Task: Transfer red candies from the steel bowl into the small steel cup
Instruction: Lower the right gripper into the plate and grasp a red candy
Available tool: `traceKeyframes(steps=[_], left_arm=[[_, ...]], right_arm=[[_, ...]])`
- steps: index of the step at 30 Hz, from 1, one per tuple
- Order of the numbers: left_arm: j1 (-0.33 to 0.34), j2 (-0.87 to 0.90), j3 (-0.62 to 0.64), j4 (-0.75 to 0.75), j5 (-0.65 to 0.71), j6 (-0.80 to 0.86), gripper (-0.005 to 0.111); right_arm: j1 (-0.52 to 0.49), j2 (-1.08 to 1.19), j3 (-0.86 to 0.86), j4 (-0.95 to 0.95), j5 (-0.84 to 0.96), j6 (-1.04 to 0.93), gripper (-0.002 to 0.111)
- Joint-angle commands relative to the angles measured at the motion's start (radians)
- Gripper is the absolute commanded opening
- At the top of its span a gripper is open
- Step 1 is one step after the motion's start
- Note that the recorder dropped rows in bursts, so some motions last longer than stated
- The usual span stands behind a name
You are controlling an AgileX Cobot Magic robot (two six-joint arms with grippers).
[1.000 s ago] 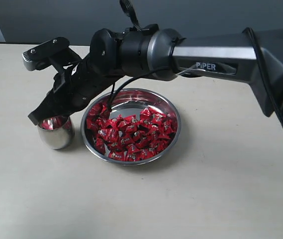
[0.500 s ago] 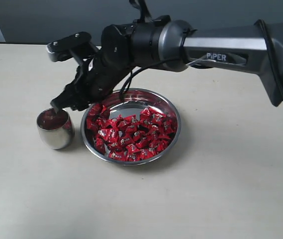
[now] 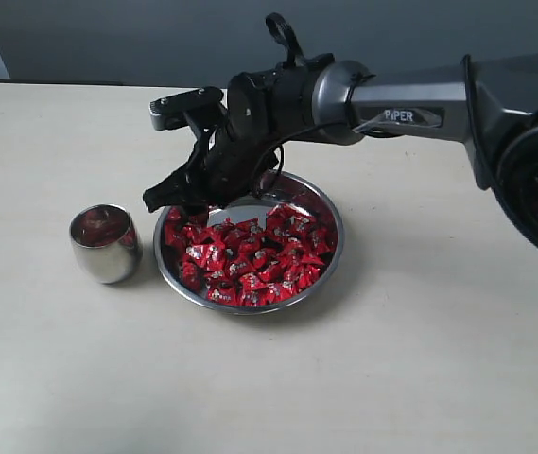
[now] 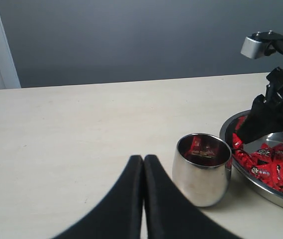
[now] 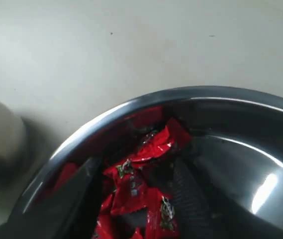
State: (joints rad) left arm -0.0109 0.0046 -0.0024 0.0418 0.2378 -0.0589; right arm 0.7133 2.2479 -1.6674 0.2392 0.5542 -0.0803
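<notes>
On the left of the pale table (image 3: 391,378) stands the small steel cup (image 3: 105,244), upright, just beside the left rim of the steel bowl (image 3: 337,236) but with a narrow gap between them. The left wrist view looks into the cup (image 4: 202,169) and shows a few red wrappers lying at its bottom.

The left gripper (image 4: 143,160) does not show in the exterior view. Its own camera shows the two black fingers pressed flat together with nothing between them, well above the bare table, the cup near but apart from their tips.

Next comes the right gripper (image 3: 179,199), reaching in from the right of the scene and hanging above the left edge of the bowl, tips pointing down and to the left. It is clear of the cup. In the right wrist view the right gripper (image 5: 136,167) has its fingers (image 5: 66,199) partly open, with nothing held between them. The red candies (image 5: 151,149) lie below, in the gap, against the bowl's curved wall (image 5: 240,119).

The red candies (image 3: 250,260) are heaped across the front and middle of the bowl. A strip of bare mirror-like bottom shows at the back, under the black wrist. The silver forearm runs off to the right.
</notes>
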Motion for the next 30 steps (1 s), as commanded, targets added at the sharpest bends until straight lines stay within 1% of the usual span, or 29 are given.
traceKeyframes(steps=[1,20,23,27,30], left_arm=[[-0.002,-0.005,0.002,0.001,0.000,-0.002,0.000],[-0.002,-0.005,0.002,0.001,0.000,-0.002,0.000],[-0.002,-0.005,0.002,0.001,0.000,-0.002,0.000],[-0.002,-0.005,0.002,0.001,0.000,-0.002,0.000],[-0.002,-0.005,0.002,0.001,0.000,-0.002,0.000]], right_arm=[[-0.005,0.015,-0.004,0.025,-0.047,0.007,0.044],[-0.005,0.054,-0.004,0.017,-0.098,0.035,0.043],[-0.005,0.054,-0.004,0.008,-0.103,0.035,0.040],[-0.005,0.069,-0.004,-0.001,-0.101,0.037,0.029],[-0.007,0.077,-0.004,-0.001,-0.099,0.051,0.029]])
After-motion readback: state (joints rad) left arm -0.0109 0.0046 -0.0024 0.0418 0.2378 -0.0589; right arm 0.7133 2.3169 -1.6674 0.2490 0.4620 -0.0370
